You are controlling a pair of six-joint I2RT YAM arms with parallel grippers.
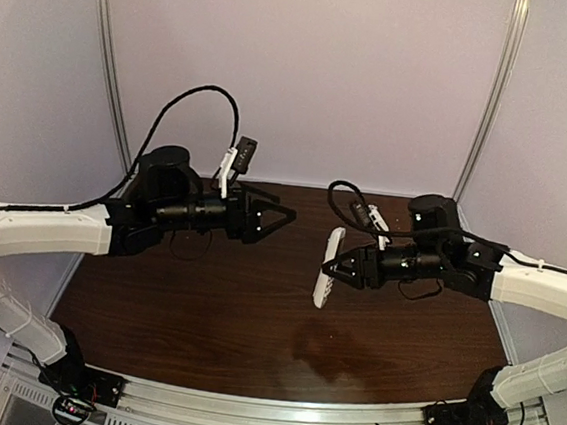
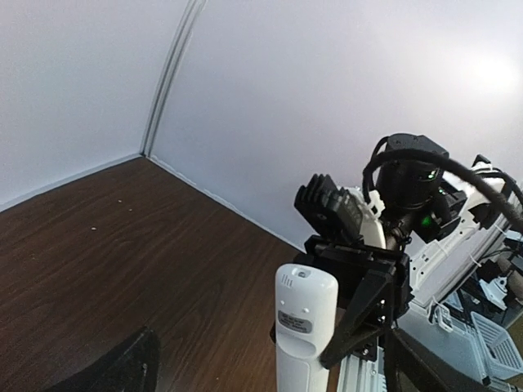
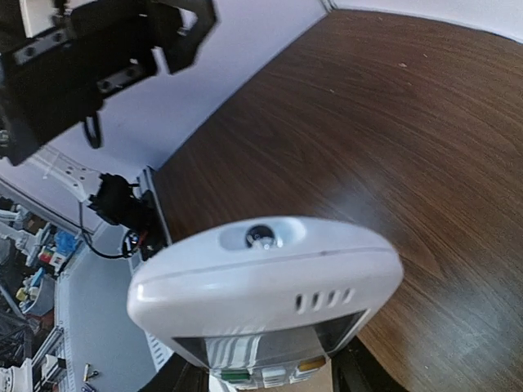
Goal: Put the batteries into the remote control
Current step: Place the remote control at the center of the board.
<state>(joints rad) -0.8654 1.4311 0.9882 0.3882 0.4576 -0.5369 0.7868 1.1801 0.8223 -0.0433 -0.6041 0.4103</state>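
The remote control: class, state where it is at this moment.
In the top view, the remote control is held upright above the table by the right claw, right of centre, opposite the open left claw.

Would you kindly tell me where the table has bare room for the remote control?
Bare wood table spans the near half, up to the arm bases. Crowded only mid-table, where the right gripper holds the remote control facing the left gripper.
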